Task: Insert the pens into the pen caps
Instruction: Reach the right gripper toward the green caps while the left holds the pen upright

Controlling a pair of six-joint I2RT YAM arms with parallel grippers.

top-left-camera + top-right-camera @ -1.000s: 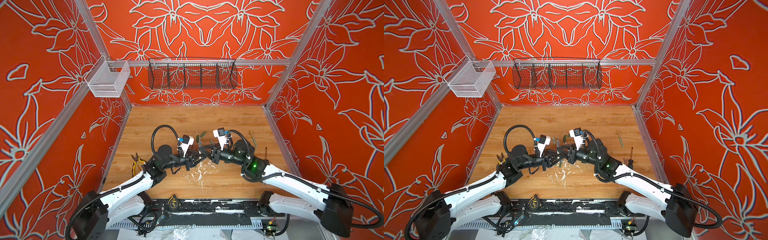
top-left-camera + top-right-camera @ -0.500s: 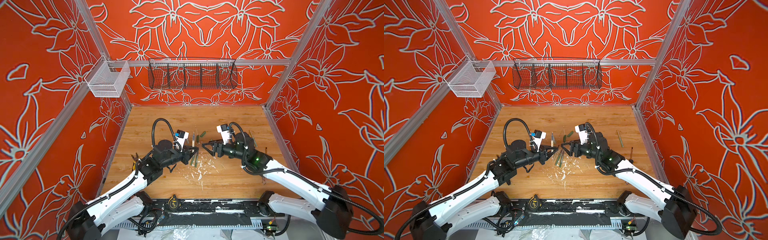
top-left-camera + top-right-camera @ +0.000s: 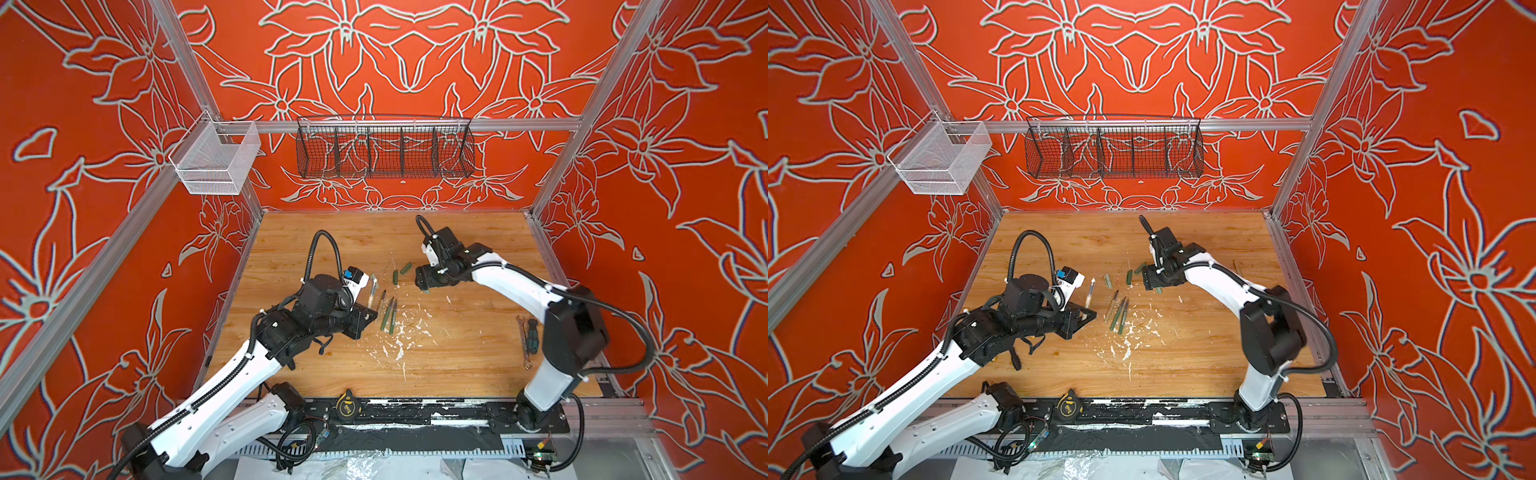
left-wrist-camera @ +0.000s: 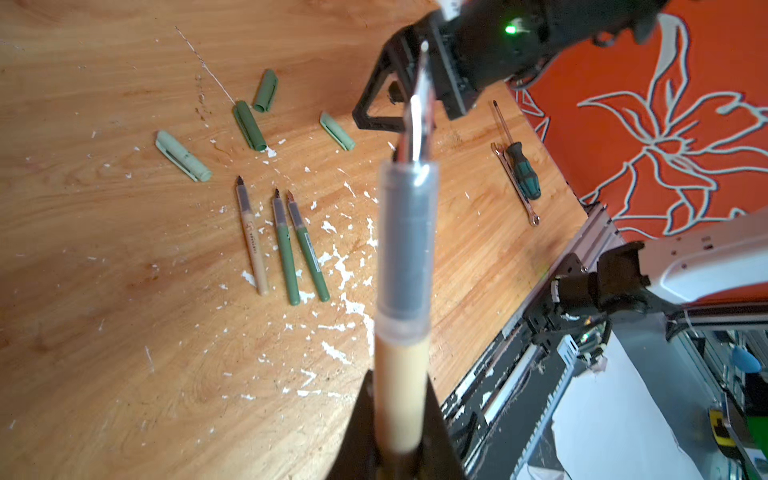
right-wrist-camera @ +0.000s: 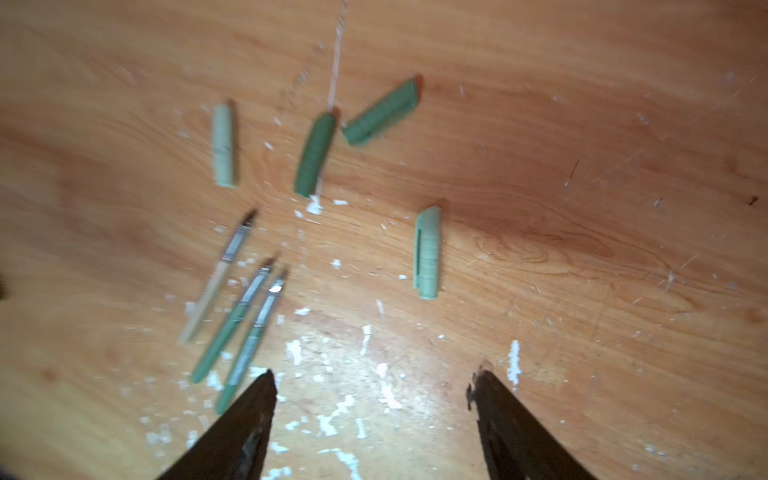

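**Pen held ready for capping; cap not yet picked**

The left gripper [image 4: 399,436] is clamped on the tan barrel of an uncapped pen [image 4: 405,249]. It holds the pen clear of the wooden table [image 3: 457,353] with the nib free and pointing upward, probably so that a cap can be pushed on. Three more pens [image 4: 286,249] lie side by side, nibs all one way, near four loose caps [image 4: 249,124], two pale and two darker green. The right gripper [image 5: 374,378] hovers over these with its fingers spread and nothing between them. It is nearest a pale green cap [image 5: 428,253], the likely next pick. Containers: the white mesh basket [image 3: 216,166] on the left wall and the divided black wire basket [image 3: 384,151] on the rear wall show no contents.
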